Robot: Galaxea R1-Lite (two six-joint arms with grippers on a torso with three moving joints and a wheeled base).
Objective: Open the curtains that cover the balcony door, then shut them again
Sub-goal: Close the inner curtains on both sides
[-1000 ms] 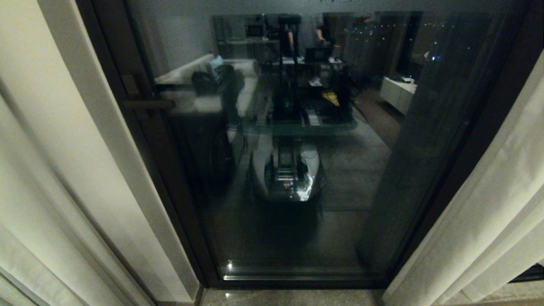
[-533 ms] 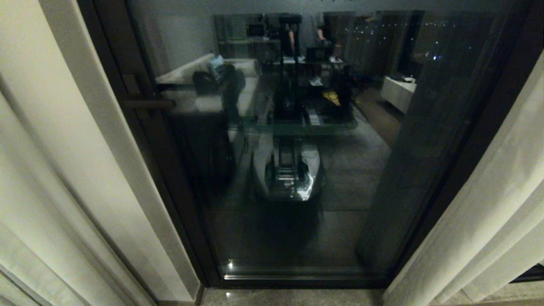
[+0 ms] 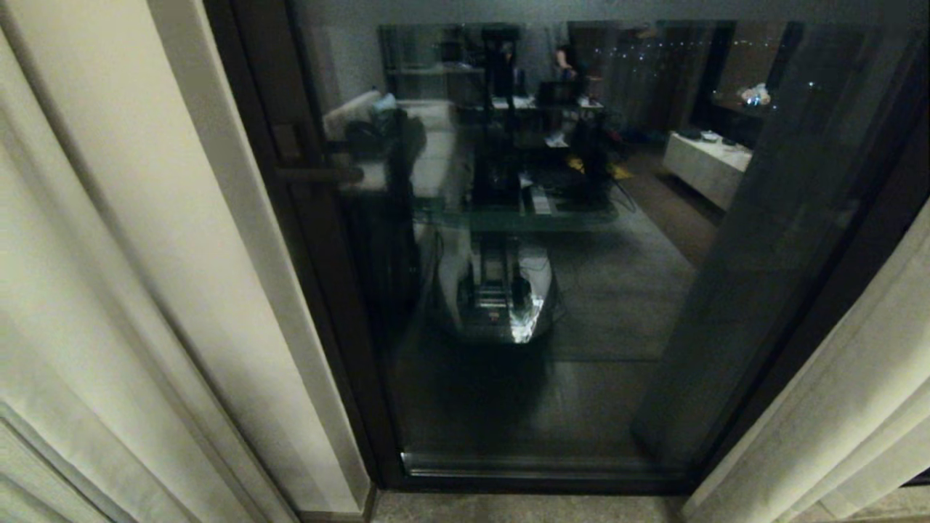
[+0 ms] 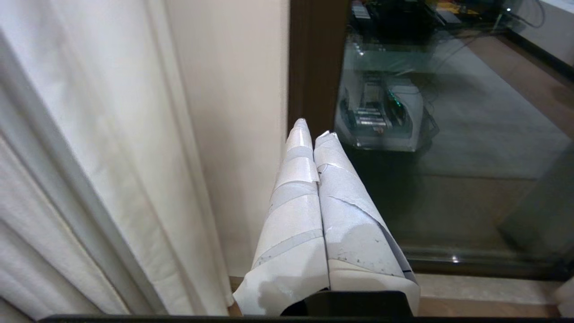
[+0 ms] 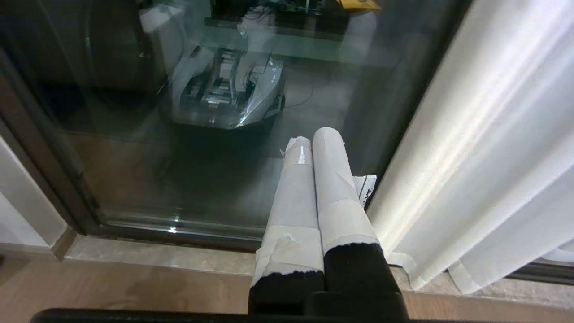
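Note:
The balcony door (image 3: 552,290) is a dark-framed glass panel mirroring the room, with a short bar handle (image 3: 317,174) on its left frame. The cream curtains hang drawn apart: one bunch at the left (image 3: 87,305), one at the right (image 3: 835,421). My left gripper (image 4: 312,130), wrapped in white tape, is shut and empty, near the left curtain (image 4: 89,157) and the cream wall (image 4: 242,112). My right gripper (image 5: 316,137), also taped, is shut and empty in front of the glass (image 5: 157,148), beside the right curtain (image 5: 484,148). Neither arm shows in the head view.
A stone threshold (image 5: 157,255) and wood floor (image 5: 112,287) run below the door track. The glass mirrors my own base (image 3: 498,290) and the room's furniture. A cream wall strip (image 3: 218,240) stands between the left curtain and the door frame.
The whole head view has shifted: door and handle now sit further right in the picture, so the camera has moved. Both grippers stay shut.

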